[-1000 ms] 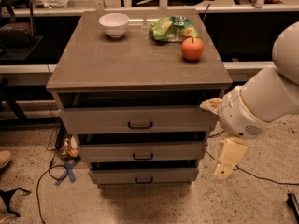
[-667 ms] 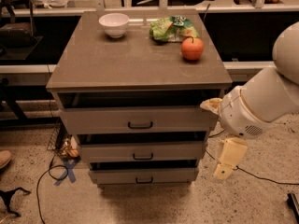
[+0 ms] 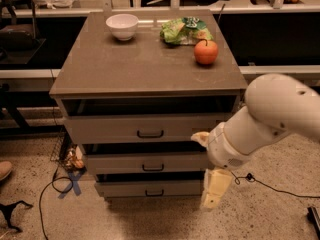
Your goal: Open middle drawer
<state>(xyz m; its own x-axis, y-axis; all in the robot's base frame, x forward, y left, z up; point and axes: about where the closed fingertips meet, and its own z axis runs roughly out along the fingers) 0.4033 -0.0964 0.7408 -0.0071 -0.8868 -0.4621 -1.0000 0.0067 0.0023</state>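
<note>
The gripper (image 3: pixel 215 188) is hanging low by the cabinet's (image 3: pixel 60 109) right front corner, wide open, while the middle drawer (image 3: pixel 120 163) is lying to its left, second of three, its dark bar handle (image 3: pixel 152 167) running level across the front; no writing is showing

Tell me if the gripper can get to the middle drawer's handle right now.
Probably yes. The gripper hangs just off the right end of the middle drawer, slightly below it, and nothing stands between it and the handle.
</note>
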